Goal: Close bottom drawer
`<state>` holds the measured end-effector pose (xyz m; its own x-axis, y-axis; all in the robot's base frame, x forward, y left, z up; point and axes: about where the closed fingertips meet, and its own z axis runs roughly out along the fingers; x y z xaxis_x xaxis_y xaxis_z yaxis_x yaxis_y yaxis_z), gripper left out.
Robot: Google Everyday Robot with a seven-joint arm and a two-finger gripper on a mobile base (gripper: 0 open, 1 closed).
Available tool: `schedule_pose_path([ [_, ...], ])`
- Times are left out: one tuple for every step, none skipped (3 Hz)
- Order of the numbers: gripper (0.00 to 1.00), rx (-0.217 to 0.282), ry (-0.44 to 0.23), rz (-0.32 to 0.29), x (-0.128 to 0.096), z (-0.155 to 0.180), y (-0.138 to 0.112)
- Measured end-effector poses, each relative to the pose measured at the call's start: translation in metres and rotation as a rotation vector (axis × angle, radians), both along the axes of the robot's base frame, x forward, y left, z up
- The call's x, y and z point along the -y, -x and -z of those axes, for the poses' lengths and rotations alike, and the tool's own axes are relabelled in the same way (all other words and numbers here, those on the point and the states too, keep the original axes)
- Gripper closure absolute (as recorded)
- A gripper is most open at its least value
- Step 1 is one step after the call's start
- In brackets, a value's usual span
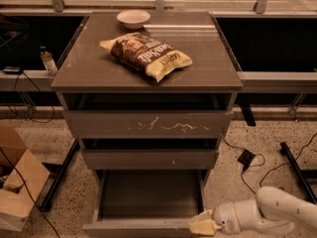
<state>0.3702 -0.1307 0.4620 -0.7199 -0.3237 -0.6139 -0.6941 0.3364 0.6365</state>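
The bottom drawer [148,200] of the grey-brown cabinet is pulled far out, showing its dark box interior; its plain flat front [133,229] is at the bottom edge of the view. My gripper [202,225], pale yellow at the tip of the white arm [277,214], is at the right end of the drawer's front, touching or very close to it. Above the drawer are the front with a small white speck [148,158] and the taller front with pale scratches [148,124].
A chip bag [147,55] and a white bowl [133,18] lie on the cabinet top. A cardboard box [15,182] stands on the floor at left. Cables and a power adapter [246,158] lie at right. A small bottle [48,61] stands on the left ledge.
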Motion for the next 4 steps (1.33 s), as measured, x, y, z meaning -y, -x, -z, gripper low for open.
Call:
schedule_pose_path([
  [1.00, -0.125, -0.066, 0.056, -0.024, 0.083, 0.015],
  [1.00, -0.198, -0.121, 0.125, -0.028, 0.133, 0.030],
  [1.00, -0.235, -0.184, 0.198, -0.030, 0.180, 0.026],
  [1.00, -0.263, -0.233, 0.255, -0.029, 0.223, 0.010],
])
